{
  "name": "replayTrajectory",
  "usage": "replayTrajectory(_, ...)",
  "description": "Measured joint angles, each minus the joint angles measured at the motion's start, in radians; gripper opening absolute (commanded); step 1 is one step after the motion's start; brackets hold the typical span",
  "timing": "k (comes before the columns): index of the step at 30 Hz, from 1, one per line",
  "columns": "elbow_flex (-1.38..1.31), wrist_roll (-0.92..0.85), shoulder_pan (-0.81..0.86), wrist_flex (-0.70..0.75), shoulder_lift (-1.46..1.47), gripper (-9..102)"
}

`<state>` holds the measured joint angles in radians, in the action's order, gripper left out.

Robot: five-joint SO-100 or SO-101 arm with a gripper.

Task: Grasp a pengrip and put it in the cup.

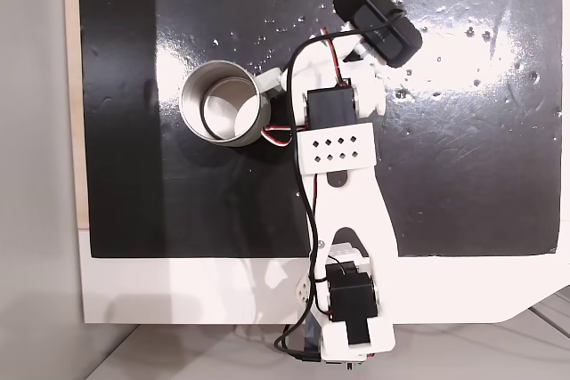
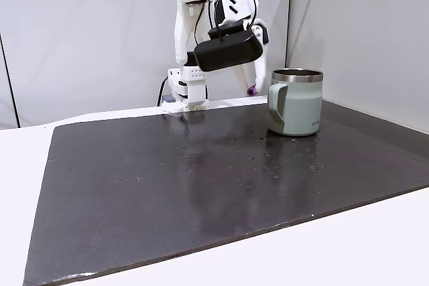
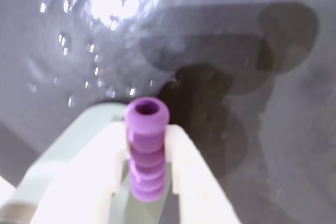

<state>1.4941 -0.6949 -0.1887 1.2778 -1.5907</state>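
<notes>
Purple ribbed rubber, the pengrip (image 3: 147,148) sits clamped between the two white fingers (image 3: 191,174) of the gripper (image 3: 148,140), its open end sticking out past the fingertips in the wrist view. In a fixed view from the side its purple tip (image 2: 252,90) shows at the low end of the gripper (image 2: 251,85), raised above the dark mat (image 2: 201,185) and just left of the cup (image 2: 296,102). The cup stands upright on the mat, handle toward the arm. From above, the cup (image 1: 221,102) lies left of the arm (image 1: 343,184), with the black camera module (image 1: 376,21) over the gripper. Small glossy specks (image 1: 285,6) dot the mat.
</notes>
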Motion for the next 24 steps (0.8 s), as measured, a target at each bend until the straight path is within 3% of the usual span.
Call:
replayTrajectory(12,-0.175,0.038,-0.1,0.143,-0.043,0)
replayTrajectory(24,-0.221,0.152,-0.215,0.153,-0.084,0)
